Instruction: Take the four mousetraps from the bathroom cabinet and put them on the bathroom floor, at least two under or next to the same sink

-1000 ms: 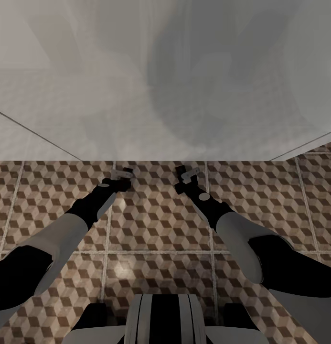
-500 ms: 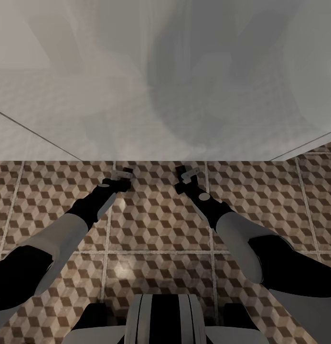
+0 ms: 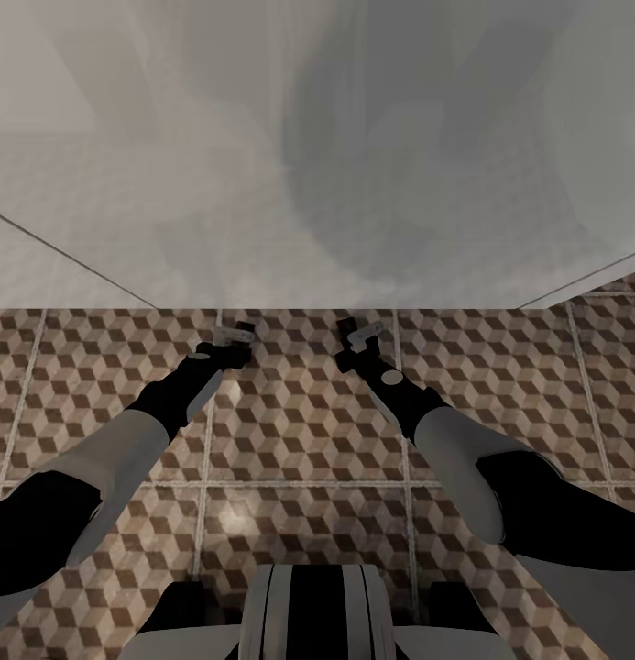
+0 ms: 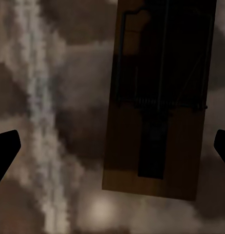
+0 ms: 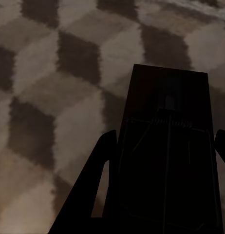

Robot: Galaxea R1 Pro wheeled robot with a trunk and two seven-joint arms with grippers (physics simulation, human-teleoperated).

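Observation:
One mousetrap (image 4: pixel 156 122), a tan board with dark wire, lies flat on the cube-patterned bathroom floor (image 3: pixel 299 431). My left gripper (image 4: pixel 115 146) hangs open over it, with its dark fingertips (image 4: pixel 6 148) wide apart and off the board. A second mousetrap (image 5: pixel 166 97) sits dark between the fingers (image 5: pixel 106 151) of my right gripper (image 5: pixel 166 146), which is shut on it just above the tiles. In the head view the left gripper (image 3: pixel 233 335) and right gripper (image 3: pixel 356 335) reach down side by side at the edge of a pale surface. The cabinet is out of view.
A broad pale blurred surface (image 3: pixel 317 156) overhangs the far half of the head view; I cannot tell whether it is the sink. My trunk (image 3: pixel 312 610) stands at the near edge. Tiled floor spreads to both sides of the arms.

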